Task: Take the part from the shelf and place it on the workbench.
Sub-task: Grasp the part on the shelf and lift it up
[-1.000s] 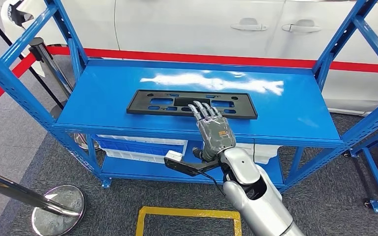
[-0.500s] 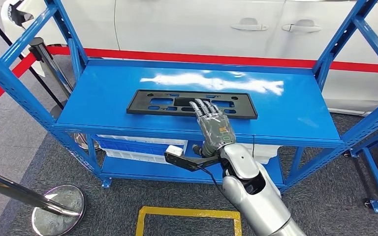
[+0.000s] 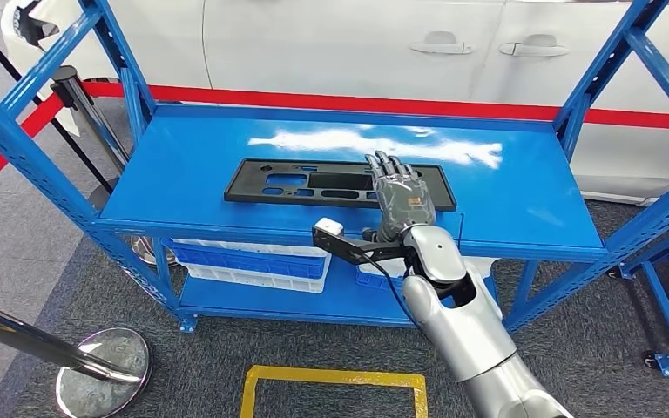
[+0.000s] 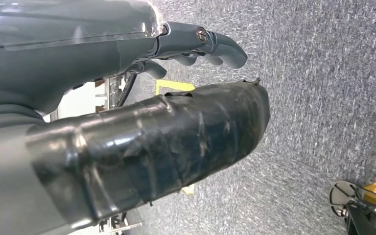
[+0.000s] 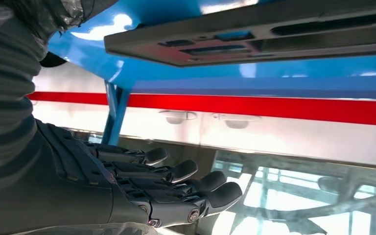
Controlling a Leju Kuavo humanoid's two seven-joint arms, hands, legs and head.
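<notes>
We see the black plate (image 3: 340, 184), a flat rectangular part with several cut-out slots, lying flat on the top board of the blue shelf (image 3: 523, 200). It sits nearer the front edge of the board than the back edge, and a little toward the left side, with its long side running along the front edge.

Our right hand (image 3: 403, 197) reaches over the front edge of the shelf and hovers above the right end of the plate. Its fingers (image 3: 387, 164) are stretched out straight and slightly apart, pointing toward the back edge, and they hold nothing. In the right wrist view the same hand (image 5: 127, 186) shows its fingers extended side by side with a clear gap between them and the plate (image 5: 254, 39), so the hand is apart from the part, not touching it.

Our left hand (image 4: 196, 46) hangs over grey carpet in the left wrist view. Its fingers curl loosely inward, and we cannot tell from that view whether they are closed or merely bent; nothing shows in them.

Under the top board, the lower board carries white and blue bins (image 3: 253, 261). Behind the shelf stands a white car (image 3: 357, 43) with two door handles, and a red strip (image 3: 357, 103) runs along just behind the back edge. A yellow outline (image 3: 335, 387) is marked on the carpet in front of the shelf, and a chrome post base (image 3: 104, 370) stands at the left.
</notes>
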